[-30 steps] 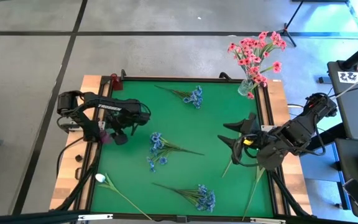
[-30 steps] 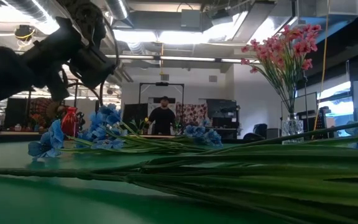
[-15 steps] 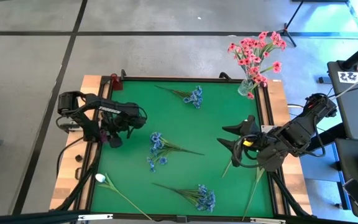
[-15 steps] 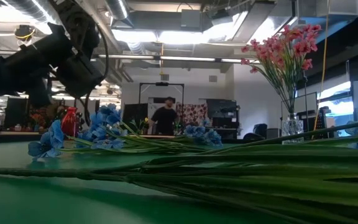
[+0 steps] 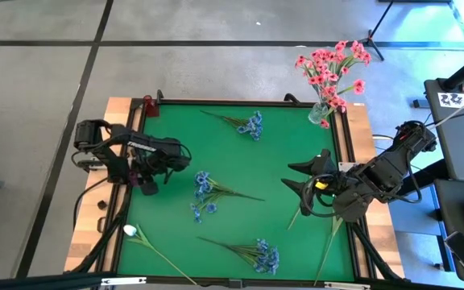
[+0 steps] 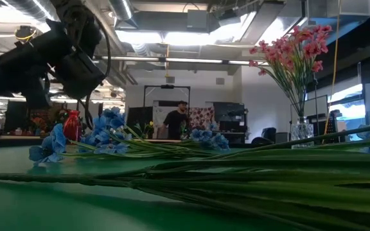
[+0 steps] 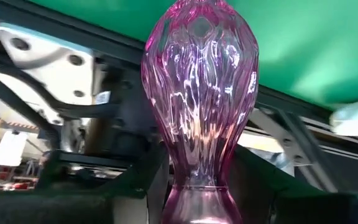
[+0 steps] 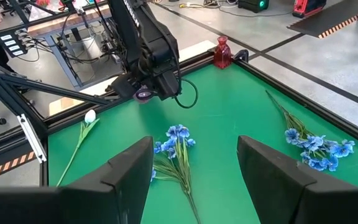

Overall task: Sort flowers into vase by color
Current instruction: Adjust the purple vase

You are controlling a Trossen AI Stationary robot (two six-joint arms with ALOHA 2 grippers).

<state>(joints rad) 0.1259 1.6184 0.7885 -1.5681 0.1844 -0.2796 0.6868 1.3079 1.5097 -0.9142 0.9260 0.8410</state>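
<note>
A pink glass vase stands at the table's left edge. My left gripper is partly shut and down at it, one finger on each side of the vase's narrow part. My right gripper hangs open above the table's right half with nothing between its fingers. Blue sprigs lie flat on the green mat at the far middle, the centre and the near middle. A white bud lies near the left edge. Pink flowers stand with their stems in a clear vase. My left gripper has the pink vase's narrow part between its two fingers, and the wide body stands out beyond them. Whether the fingers touch the glass, I cannot tell.
A small red vase stands at the far left corner. Long green stems lie along the right edge under my right arm and fill the low view's foreground. A person stands in the room behind the table.
My left gripper has gone a little toward the table's left edge, closer to the pink vase. My right arm has kept still, and the flowers lie as before.
</note>
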